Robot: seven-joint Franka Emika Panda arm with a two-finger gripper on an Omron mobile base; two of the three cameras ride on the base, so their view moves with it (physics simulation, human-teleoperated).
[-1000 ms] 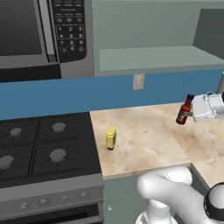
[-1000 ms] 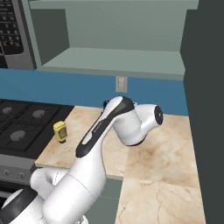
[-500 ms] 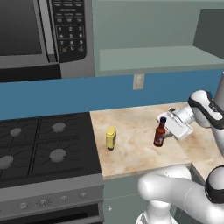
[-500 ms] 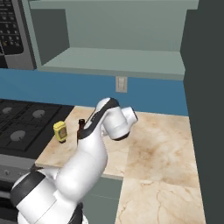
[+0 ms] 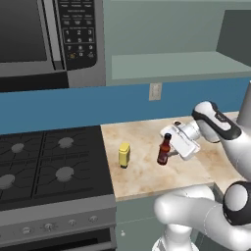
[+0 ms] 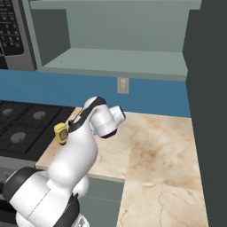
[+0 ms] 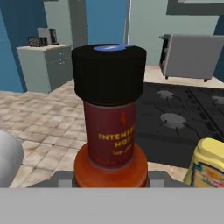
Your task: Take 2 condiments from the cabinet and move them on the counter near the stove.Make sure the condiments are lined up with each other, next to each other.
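The yellow squeeze bottle (image 5: 124, 155) stands upright on the marbled counter (image 5: 147, 176) just right of the stove (image 5: 49, 166). My gripper (image 5: 169, 151) is shut on the dark red-brown hot-sauce bottle (image 5: 163, 149), holding it upright and low over the counter, a short way right of the yellow bottle. The hand view has the hot-sauce bottle (image 7: 109, 131) close up, with the yellow bottle (image 7: 208, 168) beside it and the stove (image 7: 175, 113) behind. In the right base view my arm hides the hot-sauce bottle, while the yellow bottle (image 6: 60, 133) shows. Above hangs the cabinet (image 5: 171, 63), its open shelf bare.
A microwave (image 5: 49, 39) hangs over the stove. A wall outlet (image 5: 155, 91) sits on the blue backsplash. A dark tall panel (image 6: 208, 111) bounds the counter (image 6: 150, 146) on the right. Bare counter stretches right of the arm.
My arm has carried the hot-sauce bottle left and down, from the right side of the counter to a spot close beside the yellow bottle. The yellow bottle has stayed put.
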